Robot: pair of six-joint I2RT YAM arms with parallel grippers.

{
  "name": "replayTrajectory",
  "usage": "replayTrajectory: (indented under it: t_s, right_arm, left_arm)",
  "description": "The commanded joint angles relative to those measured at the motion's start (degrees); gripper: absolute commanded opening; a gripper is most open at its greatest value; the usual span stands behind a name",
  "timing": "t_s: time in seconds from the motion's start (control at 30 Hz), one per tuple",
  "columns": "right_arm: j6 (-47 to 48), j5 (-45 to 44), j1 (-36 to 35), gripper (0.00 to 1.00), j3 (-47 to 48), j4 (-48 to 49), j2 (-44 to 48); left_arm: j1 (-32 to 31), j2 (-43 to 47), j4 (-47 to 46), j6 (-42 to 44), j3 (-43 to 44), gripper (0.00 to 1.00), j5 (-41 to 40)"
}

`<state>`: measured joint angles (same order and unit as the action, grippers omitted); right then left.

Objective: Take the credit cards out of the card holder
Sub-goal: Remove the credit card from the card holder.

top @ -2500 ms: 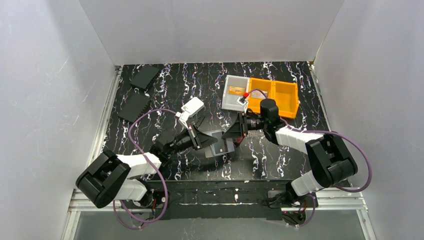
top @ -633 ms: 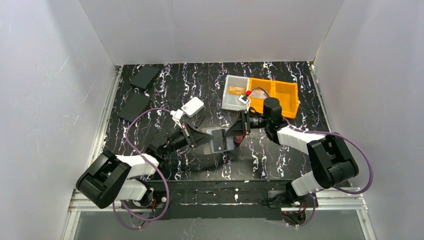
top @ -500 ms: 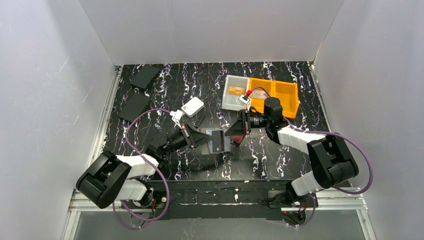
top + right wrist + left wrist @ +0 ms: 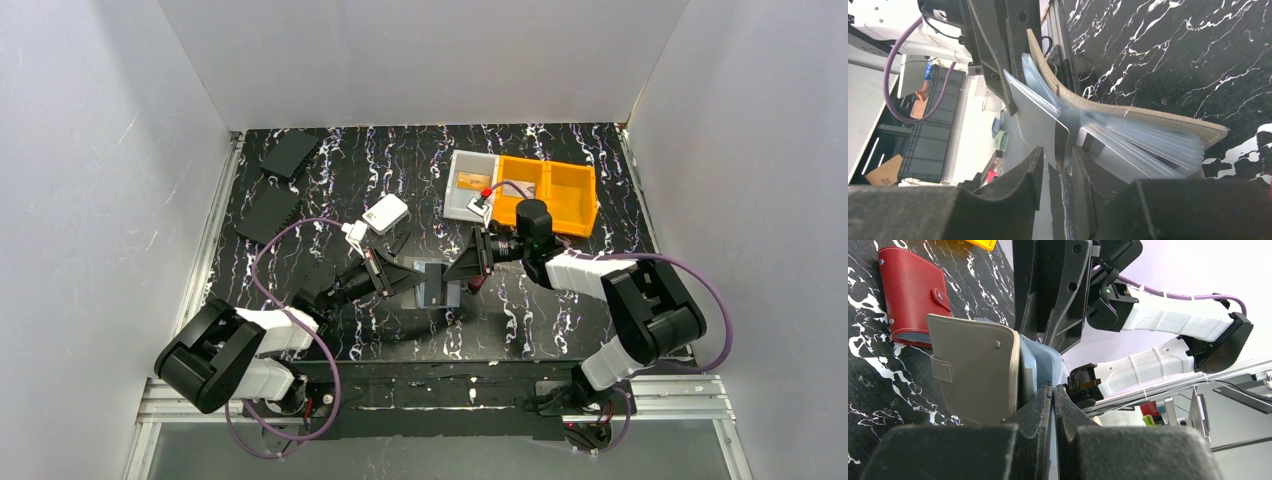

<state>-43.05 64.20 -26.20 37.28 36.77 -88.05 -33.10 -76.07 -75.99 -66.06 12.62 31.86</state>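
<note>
Your left pincer [image 4: 1053, 388] is clamped tight on an inner sleeve of the card holder [image 4: 973, 367], which stands spread open mid-table, just beside the red wallet [image 4: 910, 295]. Your right pincer [image 4: 1057, 156] stands narrowly parted, with the edge of a silvery-grey card [image 4: 1033, 117] between its fingers.

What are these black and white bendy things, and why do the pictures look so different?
They are two robot arms bolted to a table. One picture looks down from above; the other two come from small cameras on the wrists, so they look very close. The left gripper is shut on the grey card holder, holding it open. The right gripper has its fingers slightly apart around a thin edge inside it. A red wallet lies beside it, orange bins and flat black panels farther back.
</note>
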Motion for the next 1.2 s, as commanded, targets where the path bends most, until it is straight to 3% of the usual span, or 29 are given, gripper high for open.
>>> replayTrajectory:
  t_s: [0.0, 0.17, 0.23, 0.47, 0.9, 1.17]
  right_arm:
    - [1.5, -0.1, -1.3, 0.37, 0.2, 0.8, -1.8]
    - [0.8, 0.3, -2.3, 0.38, 0.7, 2.0, -2.9]
    - [-3.8, 1.2, -2.6, 0.39, 0.8, 7.6, -3.9]
    - [-8.2, 1.9, -2.7, 0.38, 1.1, 12.7, -5.5]
    - [-8.0, 2.9, -1.9, 0.11, 1.2, 12.7, -3.6]
    - [-5.0, 2.5, -0.4, 0.01, 1.0, 8.7, -1.7]
  left_arm:
    - [0.3, 0.5, -4.1, -0.2, 1.1, 0.00, 0.4]
    - [0.4, 0.8, -4.1, -0.7, 1.9, 0.00, 0.4]
    - [0.4, 0.2, -4.1, -0.7, 2.2, 0.00, 0.4]
    - [0.4, -1.8, -4.6, -0.8, 1.7, 0.00, 0.6]
    - [1.0, -2.8, -4.5, -0.3, -0.7, 0.00, -0.7]
    - [2.7, -3.0, -4.3, -0.4, -3.1, 0.00, -2.2]
